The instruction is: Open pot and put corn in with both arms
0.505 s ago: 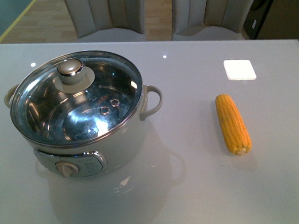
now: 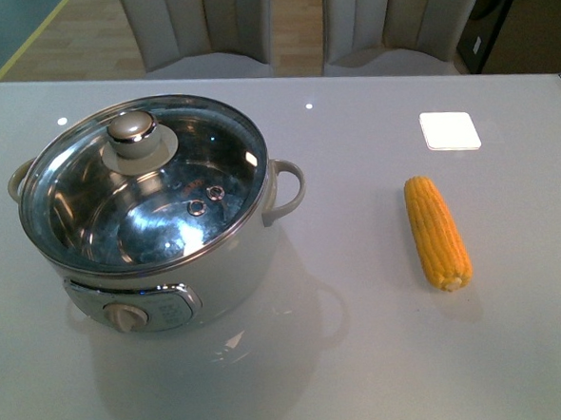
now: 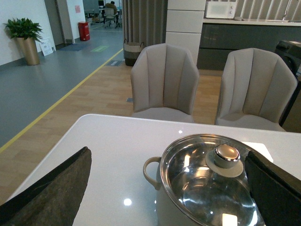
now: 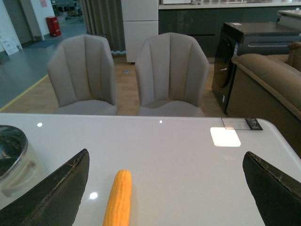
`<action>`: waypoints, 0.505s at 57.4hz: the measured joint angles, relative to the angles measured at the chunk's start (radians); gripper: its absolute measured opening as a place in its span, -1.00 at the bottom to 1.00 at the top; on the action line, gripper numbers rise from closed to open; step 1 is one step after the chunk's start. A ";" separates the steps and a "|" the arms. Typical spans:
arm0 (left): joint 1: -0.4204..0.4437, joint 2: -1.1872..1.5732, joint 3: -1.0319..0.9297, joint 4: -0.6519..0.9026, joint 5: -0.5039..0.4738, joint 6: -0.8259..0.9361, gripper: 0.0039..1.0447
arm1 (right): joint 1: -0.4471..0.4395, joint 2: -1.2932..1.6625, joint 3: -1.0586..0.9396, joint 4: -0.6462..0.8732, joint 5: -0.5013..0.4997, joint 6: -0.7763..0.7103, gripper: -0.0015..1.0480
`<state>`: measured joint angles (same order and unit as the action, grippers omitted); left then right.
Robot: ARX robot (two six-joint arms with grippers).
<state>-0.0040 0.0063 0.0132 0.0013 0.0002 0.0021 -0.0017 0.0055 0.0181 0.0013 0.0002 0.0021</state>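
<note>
The cream-white pot (image 2: 237, 270) stands on the left of the white table (image 2: 366, 357), its glass lid (image 2: 146, 185) with a steel knob (image 2: 133, 129) closed on it. The corn (image 2: 436, 231) lies on the table to the right, lengthwise. Neither arm shows in the front view. In the left wrist view my left gripper (image 3: 169, 188) is open, its fingers wide apart above the pot (image 3: 164, 207) and lid knob (image 3: 227, 153). In the right wrist view my right gripper (image 4: 167, 188) is open above the table, with the corn (image 4: 119, 197) between its fingers, nearer one side.
A white square reflection of a light shows behind the corn. Two grey chairs (image 2: 202, 24) stand at the table's far edge. A brown sofa (image 4: 268, 80) and a dark cabinet are beyond the right end.
</note>
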 joint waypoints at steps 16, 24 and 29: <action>0.000 0.000 0.000 0.000 0.000 0.000 0.87 | 0.000 0.000 0.000 0.000 0.000 0.000 0.83; -0.066 0.216 0.118 -0.296 -0.167 -0.112 0.87 | 0.000 0.000 0.000 0.000 0.000 0.000 0.83; -0.074 0.298 0.134 -0.261 -0.153 -0.129 0.87 | 0.000 0.000 0.000 0.000 0.000 0.000 0.83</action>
<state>-0.0784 0.3042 0.1471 -0.2600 -0.1524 -0.1272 -0.0021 0.0051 0.0181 0.0013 0.0002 0.0021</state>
